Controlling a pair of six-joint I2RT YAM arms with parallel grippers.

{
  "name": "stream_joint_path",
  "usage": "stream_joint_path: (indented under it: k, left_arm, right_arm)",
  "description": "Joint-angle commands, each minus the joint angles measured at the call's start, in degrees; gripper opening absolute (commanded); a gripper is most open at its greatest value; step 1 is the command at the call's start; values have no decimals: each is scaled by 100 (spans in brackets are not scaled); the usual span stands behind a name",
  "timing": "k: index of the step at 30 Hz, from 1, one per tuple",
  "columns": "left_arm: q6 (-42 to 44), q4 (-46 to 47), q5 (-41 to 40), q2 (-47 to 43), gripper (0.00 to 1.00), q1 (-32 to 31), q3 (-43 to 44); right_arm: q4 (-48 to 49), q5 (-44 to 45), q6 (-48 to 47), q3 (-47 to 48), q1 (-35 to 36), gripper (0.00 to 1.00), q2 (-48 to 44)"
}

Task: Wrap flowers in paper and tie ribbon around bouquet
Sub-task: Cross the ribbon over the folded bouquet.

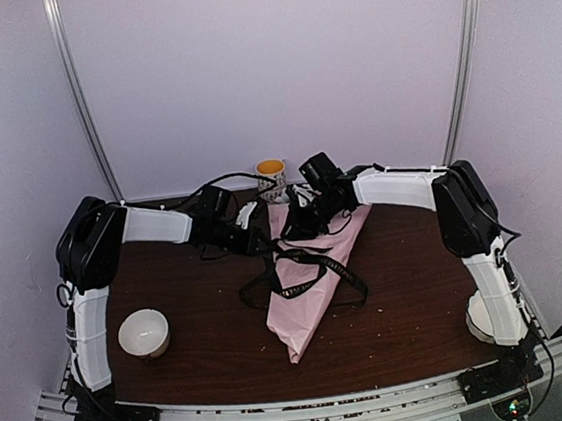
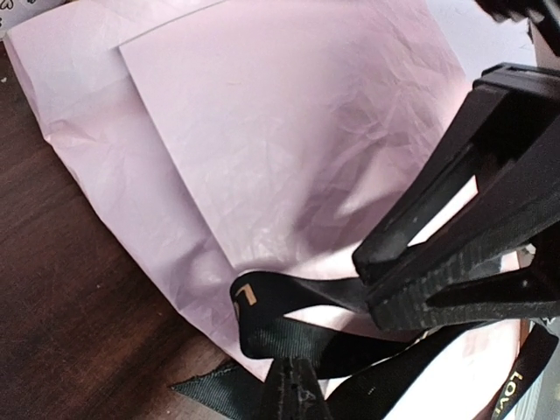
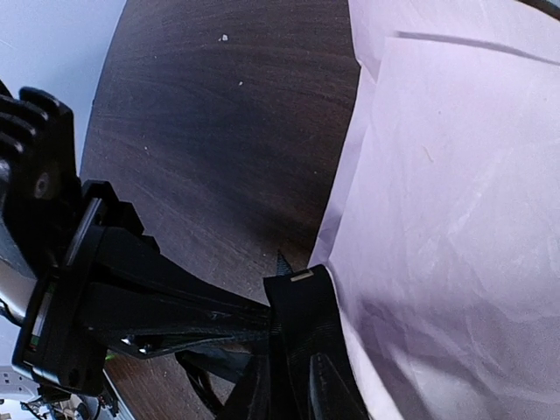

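In the top view, your bouquet (image 1: 307, 313) lies at mid-frame. Its long axis runs from the wide end at upper centre, just below the mug (image 1: 270, 174), down and slightly leftward to the point at lower centre. I cannot make out the blooms: both grippers crowd over the wide end and hide them.

The ribbon (image 1: 309, 283) drapes in loose black loops across the middle of the cone, roughly crosswise to that axis, and spills onto the table (image 1: 191, 310) on either side. Both strands rise from there toward the top of the frame, where the fingers are.

Your left gripper (image 2: 367, 284) is fully closed. Its wrist view shows its two black fingertips pinched together at the bottom centre of the frame with the ribbon at their tips, by the pink paper (image 2: 289, 131). Your right gripper (image 3: 262, 317) is still part open around the ribbon: in its wrist view its fingertips stand apart at the black band at lower centre, right at the paper's edge.

So only the left arm holds a strand, and the two grippers sit close together above the cone's upper half, the left one just off its left edge and the right one over it. The slack lies below them in the top view. My judgement is that taking it up means drawing the two grips apart once the right one has closed, leftward and rightward across the cone's axis rather than along it, or the paper may slide.
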Motion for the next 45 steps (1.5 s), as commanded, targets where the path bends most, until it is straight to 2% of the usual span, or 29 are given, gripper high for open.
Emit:
stream_joint_path:
  k: [1, 5, 9, 15, 18, 19, 20, 22, 26, 30, 33, 36, 45]
  left_arm:
    - [194, -156, -190, 92, 0, 9, 282]
    - [153, -127, -219, 102, 0, 2, 212]
    - [150, -92, -234, 102, 0, 9, 121]
    - [103, -23, -273, 124, 0, 11, 52]
    - [104, -21, -260, 128, 0, 5, 59]
    - [111, -21, -263, 129, 0, 9, 60]
    - [119, -26, -268, 133, 0, 9, 61]
    - [133, -36, -263, 137, 0, 9, 67]
    - [125, -42, -250, 142, 0, 7, 70]
    - [124, -41, -257, 121, 0, 1, 37]
    - [141, -52, -264, 94, 0, 7, 9]
    - [166, -80, -275, 68, 0, 7, -13]
    - [251, -152, -366, -32, 0, 17, -95]
  right_arm:
    - [-45, 44, -43, -159, -40, 16, -271]
    - [-105, 233, -269, -321, -39, 19, -688]
    - [-519, 871, -839, -621, -31, 23, -1357]
    - [-861, 2126, -1140, -2030, 255, 30, -2587]
    - [-963, 2414, -1043, -2544, 626, 42, -2863]
    - [-1029, 2553, -998, -2636, 755, 56, -2907]
    - [-1085, 2708, -950, -2707, 882, 64, -2935]
    - [-1143, 2875, -841, -2762, 1078, 66, -2946]
    - [-1281, 2995, -805, -2593, 1283, 57, -2752]
    - [-1686, 3248, -793, -2299, 1291, 35, -2360]
    - [-1763, 3156, -844, -2184, 1284, 25, -2245]
    - [-1900, 3323, -944, -1952, 1260, 1, -2228]
    - [-2282, 4094, -1482, -841, 823, 0, -2345]
